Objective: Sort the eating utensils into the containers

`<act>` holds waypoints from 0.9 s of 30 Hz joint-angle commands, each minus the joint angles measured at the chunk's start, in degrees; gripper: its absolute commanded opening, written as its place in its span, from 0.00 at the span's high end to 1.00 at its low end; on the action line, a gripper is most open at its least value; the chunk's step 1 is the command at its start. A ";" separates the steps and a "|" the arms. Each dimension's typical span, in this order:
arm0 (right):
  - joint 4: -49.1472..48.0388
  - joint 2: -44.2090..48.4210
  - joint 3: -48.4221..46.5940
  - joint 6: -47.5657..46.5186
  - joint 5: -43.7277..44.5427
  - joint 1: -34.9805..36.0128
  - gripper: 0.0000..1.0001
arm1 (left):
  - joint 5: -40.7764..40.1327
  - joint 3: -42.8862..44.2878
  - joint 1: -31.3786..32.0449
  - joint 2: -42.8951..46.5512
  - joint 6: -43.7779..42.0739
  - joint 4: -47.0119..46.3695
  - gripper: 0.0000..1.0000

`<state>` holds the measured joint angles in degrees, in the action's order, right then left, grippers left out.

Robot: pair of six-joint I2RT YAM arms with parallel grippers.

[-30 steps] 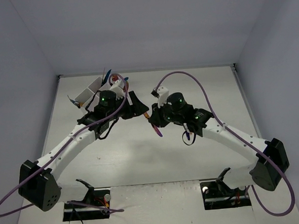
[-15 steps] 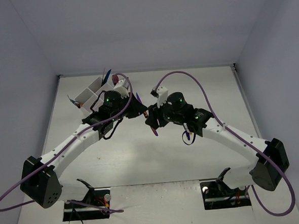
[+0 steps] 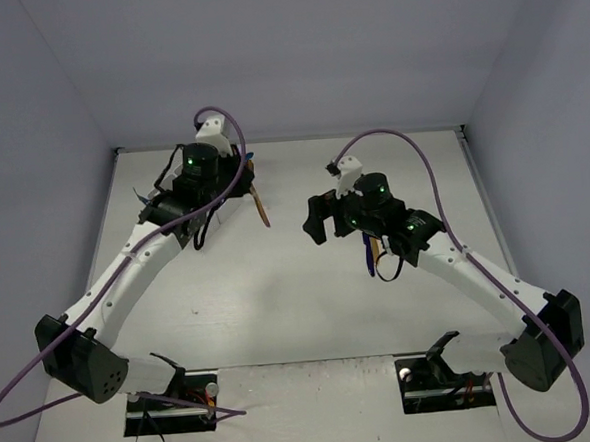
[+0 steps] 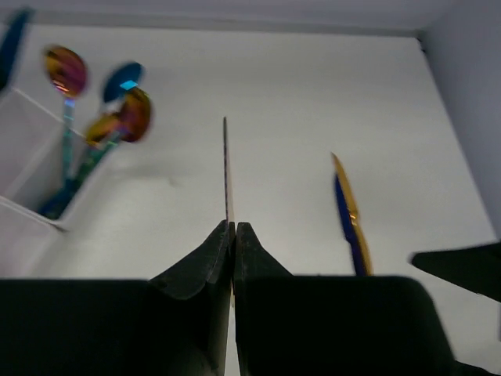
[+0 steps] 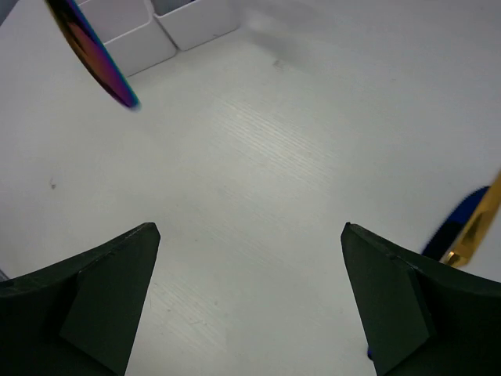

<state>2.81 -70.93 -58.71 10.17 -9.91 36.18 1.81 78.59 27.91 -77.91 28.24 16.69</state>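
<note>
My left gripper (image 4: 233, 227) is shut on a thin iridescent utensil (image 4: 227, 168), seen edge-on and sticking out ahead of the jaws. From above, that utensil (image 3: 262, 205) hangs over the table beside the raised left wrist. The white container (image 4: 23, 184) stands at the left with several colourful spoons (image 4: 131, 115) leaning in it. The left arm mostly hides it from above. My right gripper (image 5: 250, 231) is open over bare table with nothing between its fingers. A gold and a blue utensil (image 4: 348, 211) lie together on the table, under the right forearm (image 3: 375, 248).
The container's walls (image 5: 137, 43) show at the top of the right wrist view, with the held utensil (image 5: 90, 55) in front of them. White walls enclose the table on three sides. The purple cables loop above both arms.
</note>
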 commanded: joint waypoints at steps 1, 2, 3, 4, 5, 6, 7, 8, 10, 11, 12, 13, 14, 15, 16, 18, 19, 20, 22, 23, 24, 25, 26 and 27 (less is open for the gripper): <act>2.50 5.62 1.90 -0.17 4.85 -3.39 0.00 | -11.82 11.32 -6.88 -3.38 -12.73 1.78 1.00; 3.06 6.65 2.37 -0.16 5.48 -3.56 0.00 | -12.78 13.02 -8.72 -5.15 -13.92 1.31 1.00; 3.59 7.71 2.80 -0.15 6.11 -3.66 0.00 | -13.65 14.62 -10.56 -7.04 -15.04 0.73 1.00; 4.38 8.17 3.16 0.02 6.47 -3.66 0.00 | -14.62 16.12 -11.46 -8.20 -17.39 0.11 1.00; 4.77 8.77 3.65 0.29 6.75 -3.66 0.00 | -16.25 17.87 -12.28 -9.89 -18.77 -0.60 1.00; 5.12 9.37 4.18 0.60 6.94 -3.66 0.00 | -17.39 19.73 -13.11 -11.71 -20.01 -1.24 1.00; 5.42 9.97 4.78 0.95 7.00 -3.66 0.00 | -17.77 21.76 -13.95 -13.74 -21.03 -1.78 1.00; 5.45 10.34 5.24 0.99 7.01 -3.66 0.00 | -18.20 23.40 -14.43 -15.38 -21.12 -1.99 1.00; 5.97 11.11 6.44 1.87 7.25 -3.66 0.00 | -19.59 26.52 -15.26 -19.90 -22.91 -2.18 1.00; 6.20 11.34 6.82 2.13 7.36 -3.71 0.00 | -20.49 28.57 -15.61 -22.48 -24.17 -2.36 1.00; 6.44 11.56 7.18 2.39 7.44 -3.75 0.00 | -21.32 30.74 -15.97 -24.95 -25.32 -2.57 1.00; 6.63 11.78 7.48 2.39 7.47 -3.75 0.00 | -21.68 31.73 -16.10 -26.14 -25.69 -2.78 1.00; 7.02 11.78 7.53 2.39 7.69 -3.75 0.00 | -21.07 32.73 -16.54 -27.71 -25.69 -3.39 1.00; 7.28 11.78 7.56 2.36 7.91 -3.79 0.00 | -20.61 33.72 -16.93 -29.32 -25.55 -3.82 1.00; 7.52 11.78 7.58 2.28 8.13 -3.84 0.00 | -20.35 34.54 -17.19 -30.81 -25.37 -4.12 1.00; 8.14 11.76 7.67 2.18 8.64 -3.84 0.00 | -20.56 35.40 -17.28 -32.82 -25.56 -4.68 1.00; 8.35 11.69 7.77 2.01 8.90 -3.84 0.00 | -20.78 35.73 -17.28 -34.30 -25.69 -4.87 1.00; 8.39 11.68 7.95 1.86 9.19 -3.85 0.00 | -21.12 35.61 -17.29 -35.09 -25.72 -5.19 1.00; 8.74 11.57 8.29 1.78 9.73 -3.96 0.00 | -21.77 35.00 -17.33 -36.46 -25.83 -5.99 1.00; 8.80 11.49 8.44 1.80 9.95 -4.01 0.00 | -22.03 34.64 -17.29 -37.05 -25.77 -6.13 1.00; 8.88 11.33 8.44 1.96 11.49 -4.02 0.00 | -22.11 34.16 -17.36 -37.76 -25.69 -6.04 1.00; 8.95 11.18 8.52 2.03 11.81 -4.09 0.00 | -22.11 33.93 -17.29 -37.99 -25.45 -5.81 1.00; 9.08 10.76 8.58 2.16 11.95 -4.16 0.00 | -22.11 33.22 -17.34 -38.19 -25.38 -5.85 0.98; 9.14 10.37 8.57 2.22 12.15 -4.19 0.00 | -22.11 32.58 -17.32 -38.28 -25.25 -5.88 0.97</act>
<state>12.78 -60.26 -50.12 11.89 -1.01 32.27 -18.33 110.52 11.14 -119.31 3.65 15.70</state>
